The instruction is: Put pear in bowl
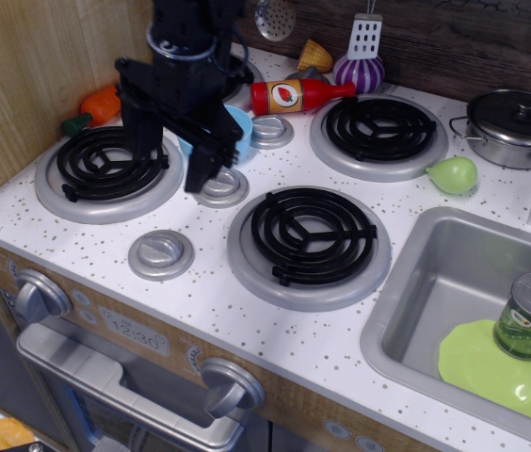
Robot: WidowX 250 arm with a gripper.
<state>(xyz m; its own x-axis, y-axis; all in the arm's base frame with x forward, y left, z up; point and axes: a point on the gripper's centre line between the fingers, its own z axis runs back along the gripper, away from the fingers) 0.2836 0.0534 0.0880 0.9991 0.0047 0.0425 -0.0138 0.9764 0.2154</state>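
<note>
The small light-green plastic pear (pixel 452 175) is parked on the speckled white counter (pixel 200 301), well apart from the light-blue plastic bowl (pixel 240 127). The black fingers (pixel 169 165) are spread open, nothing gripped.

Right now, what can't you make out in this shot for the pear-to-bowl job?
One view only, the overhead-angled camera.
- bowl: mostly hidden behind the black arm; only a blue edge shows, inside not visible.
- claw: dark against the white counter and blue bowl; plainly open, holding nothing.
- pear: fully visible beside the sink; its underside is hidden.
- pot: lid on, contents hidden.
</note>
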